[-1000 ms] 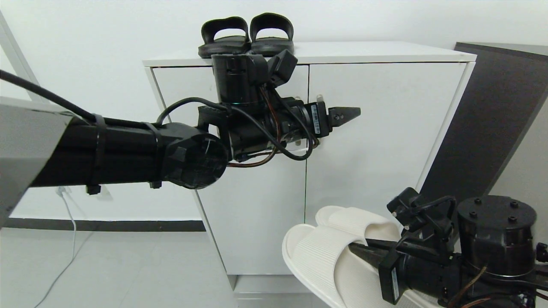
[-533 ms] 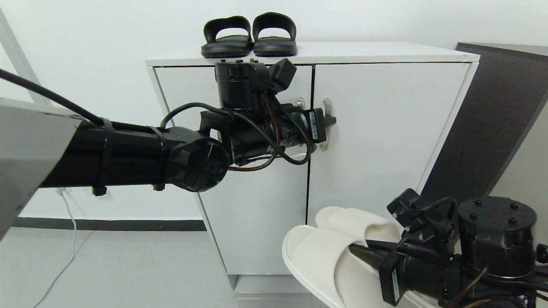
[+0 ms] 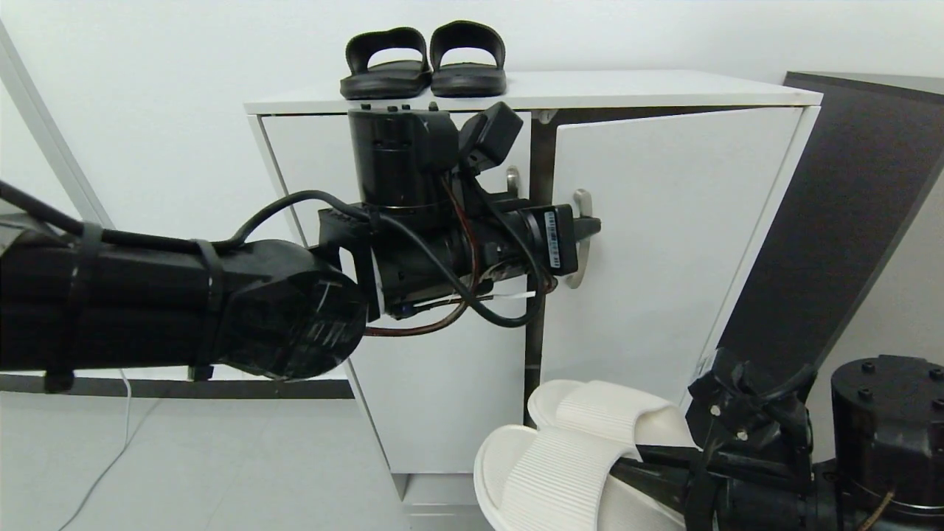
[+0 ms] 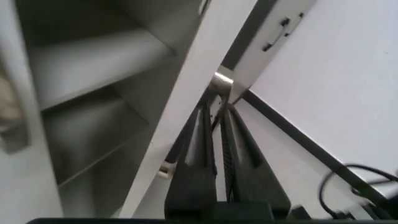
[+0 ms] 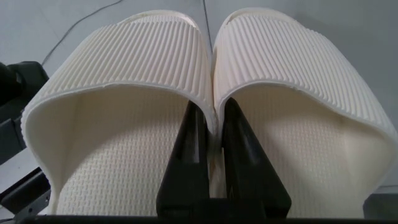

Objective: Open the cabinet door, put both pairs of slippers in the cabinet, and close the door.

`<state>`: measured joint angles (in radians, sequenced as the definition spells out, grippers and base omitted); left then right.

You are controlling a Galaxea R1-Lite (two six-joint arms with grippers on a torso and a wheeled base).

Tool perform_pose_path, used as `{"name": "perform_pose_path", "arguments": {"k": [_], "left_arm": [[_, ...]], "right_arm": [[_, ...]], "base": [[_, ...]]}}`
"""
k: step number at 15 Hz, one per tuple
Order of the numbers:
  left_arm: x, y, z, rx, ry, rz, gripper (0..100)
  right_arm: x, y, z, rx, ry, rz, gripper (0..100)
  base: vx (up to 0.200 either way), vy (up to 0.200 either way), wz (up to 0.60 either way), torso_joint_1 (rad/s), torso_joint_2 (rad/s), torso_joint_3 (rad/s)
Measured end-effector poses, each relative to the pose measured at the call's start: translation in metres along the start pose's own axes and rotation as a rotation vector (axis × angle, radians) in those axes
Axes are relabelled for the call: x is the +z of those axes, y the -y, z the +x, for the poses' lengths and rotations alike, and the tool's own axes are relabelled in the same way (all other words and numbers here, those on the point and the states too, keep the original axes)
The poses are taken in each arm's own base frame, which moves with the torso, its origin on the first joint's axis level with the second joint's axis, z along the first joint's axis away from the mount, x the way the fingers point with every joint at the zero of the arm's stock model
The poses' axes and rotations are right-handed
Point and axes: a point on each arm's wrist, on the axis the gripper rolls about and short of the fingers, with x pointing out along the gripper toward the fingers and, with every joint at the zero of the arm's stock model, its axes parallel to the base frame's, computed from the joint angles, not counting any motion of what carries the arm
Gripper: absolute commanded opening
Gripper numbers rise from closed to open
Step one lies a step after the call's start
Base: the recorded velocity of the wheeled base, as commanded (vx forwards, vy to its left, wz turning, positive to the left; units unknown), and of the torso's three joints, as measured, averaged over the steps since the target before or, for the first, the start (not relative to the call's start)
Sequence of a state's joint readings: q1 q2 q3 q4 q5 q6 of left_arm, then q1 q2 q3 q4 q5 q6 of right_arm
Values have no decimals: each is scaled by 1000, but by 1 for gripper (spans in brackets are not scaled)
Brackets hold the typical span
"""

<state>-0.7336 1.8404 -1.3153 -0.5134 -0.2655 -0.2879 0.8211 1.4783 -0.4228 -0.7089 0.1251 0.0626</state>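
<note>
Found, nearest and low on the right, the right pincer (image 5: 214, 121) clenched on the pair of white slippers (image 3: 579, 442), one finger under each ribbed strap, squeezing the straps' inner edges together. Saw the pair held in the air, soles tilted, rounded front ends toward the cabinet (image 3: 450, 488), in front of its lower part and apart from it. Saw next, higher and toward the middle, the left pincer (image 3: 590, 228) closed around the metal handle (image 3: 578, 269) of the right cabinet door (image 3: 664, 243), gripping the upright bar about halfway up, a finger on either side of it in the left wrist view. Noted that door ajar, with a dark gap along its top edge and another between it and the left door (image 3: 310, 147). Made out, through the opening in the left wrist view, a pale shelf (image 4: 87, 62) inside. Found the left door shut, its own small handle just beside the gap. Spotted, farthest and highest, the black slippers (image 3: 424, 63) side by side on the cabinet top (image 3: 664, 88), toward its left end, open ends facing forward, with the white wall right behind.
</note>
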Motion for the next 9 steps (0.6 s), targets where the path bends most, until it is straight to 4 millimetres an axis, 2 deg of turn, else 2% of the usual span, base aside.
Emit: {"name": "perform_pose_path", "arguments": {"k": [5, 9], "left_arm": [[-3, 10, -36, -2, 2, 13, 0], [7, -9, -49, 52, 31, 0, 0]], "right_arm": [[0, -4, -2, 16, 2, -6, 0], [-2, -9, -2, 38, -5, -13, 0]], "base": [[0, 0, 0, 0, 0, 0], [0, 0, 0, 0, 0, 0]]}}
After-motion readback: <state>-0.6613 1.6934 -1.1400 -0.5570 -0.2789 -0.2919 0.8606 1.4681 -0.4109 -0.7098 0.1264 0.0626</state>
